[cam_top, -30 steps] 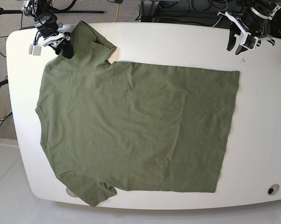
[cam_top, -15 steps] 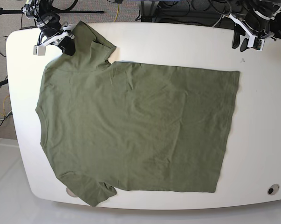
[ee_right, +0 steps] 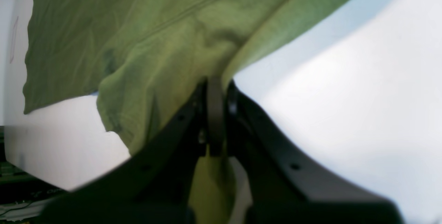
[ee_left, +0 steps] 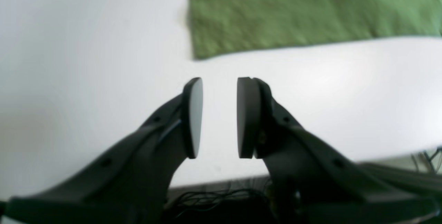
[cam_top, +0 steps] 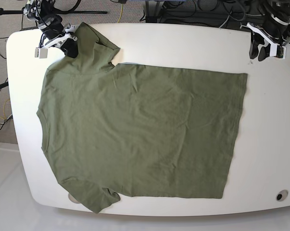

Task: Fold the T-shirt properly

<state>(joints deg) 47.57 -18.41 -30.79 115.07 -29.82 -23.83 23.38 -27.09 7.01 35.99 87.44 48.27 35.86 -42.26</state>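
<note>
We see the T-shirt flat on the table, long axis nine-to-three; our right claw pinches its sleeve at eleven o'clock, while the left claw (parted, empty) hovers one o'clock of the hem corner.

The right gripper sits at the bench's far left corner, fingers pressed together; the left gripper hovers at the far right corner, fingers parted.
</note>
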